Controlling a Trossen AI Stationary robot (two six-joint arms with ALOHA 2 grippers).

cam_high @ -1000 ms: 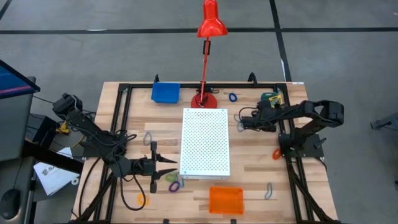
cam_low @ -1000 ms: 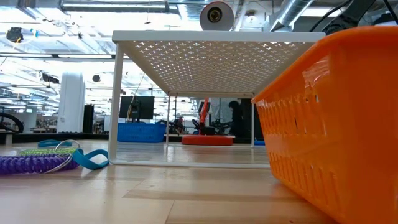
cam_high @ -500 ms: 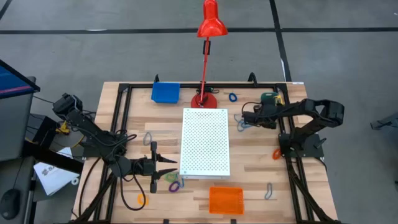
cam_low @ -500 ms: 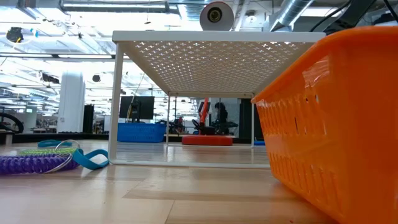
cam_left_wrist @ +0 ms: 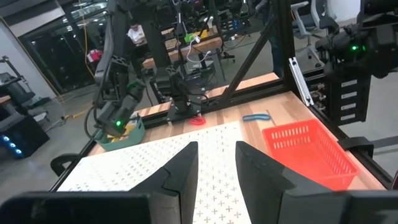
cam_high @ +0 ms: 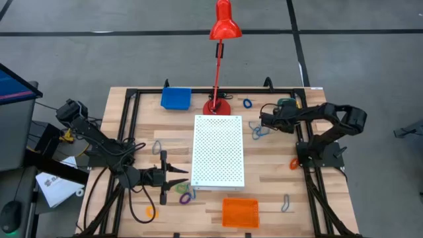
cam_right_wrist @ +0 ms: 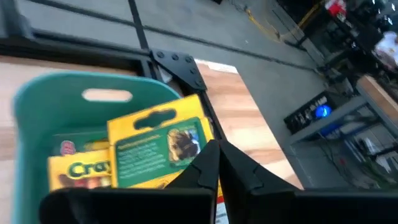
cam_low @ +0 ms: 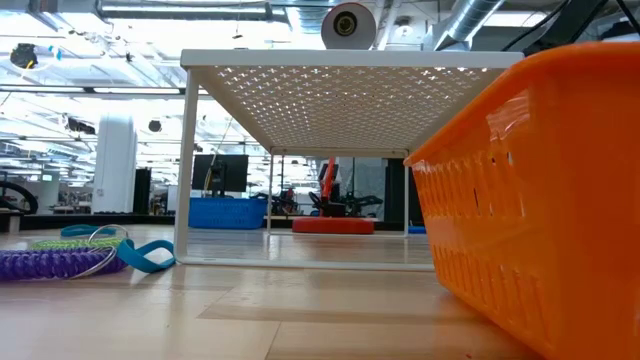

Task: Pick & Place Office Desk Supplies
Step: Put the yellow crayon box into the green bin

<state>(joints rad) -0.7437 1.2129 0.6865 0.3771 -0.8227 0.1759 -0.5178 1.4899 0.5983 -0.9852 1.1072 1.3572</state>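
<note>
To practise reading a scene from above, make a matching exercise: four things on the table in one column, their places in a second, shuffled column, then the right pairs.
Things:
1. blue tray
2. orange tray
3. red desk lamp
4. teal tray

Places:
A. holds crayon boxes, by the right hand
B. near edge, below the white board
C. far left corner of the frame
D. base at the far edge, just beyond the white board

Pairs: 1-C, 2-B, 3-D, 4-A

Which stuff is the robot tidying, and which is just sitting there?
For the job: crayon boxes, teal tray, blue tray, orange tray, purple loop.
Just there: red lamp, white perforated board.
</note>
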